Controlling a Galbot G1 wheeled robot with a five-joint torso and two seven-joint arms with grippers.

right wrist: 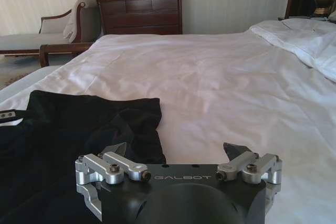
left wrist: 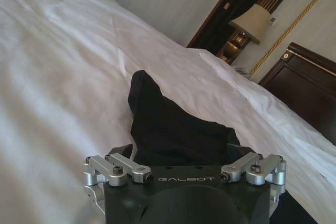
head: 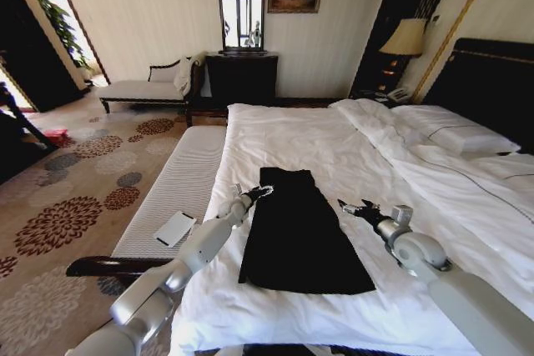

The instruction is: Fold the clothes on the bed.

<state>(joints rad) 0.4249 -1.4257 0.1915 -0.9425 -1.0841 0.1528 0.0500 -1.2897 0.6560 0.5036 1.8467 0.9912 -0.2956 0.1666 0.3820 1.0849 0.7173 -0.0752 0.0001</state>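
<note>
On the near part of the bed (head: 334,135), the black T-shirt (head: 296,235) is laid as a long, narrow folded strip that widens toward the near edge, its length running from near to far on the white sheet. At the left edge of the shirt's far end, the left gripper (head: 259,193) is held with its fingers spread; in the left wrist view the left gripper (left wrist: 178,153) is seen with its jaws apart on either side of a raised, bunched part of the shirt (left wrist: 173,129), though it cannot be told whether the fabric is touched. To the right of the shirt, the right gripper (head: 355,206) is held just above the bare sheet, close to the shirt's right edge but apart from it. In the right wrist view the right gripper (right wrist: 176,153) is seen with its fingers spread and nothing between them, the shirt (right wrist: 79,129) lying to one side. White pillows (head: 455,135) are piled at the far right, against the dark headboard (head: 492,81). Left of the bed, a ribbed bench (head: 175,181) is stood alongside, with a small white flat object (head: 174,228) lying on it.
</note>
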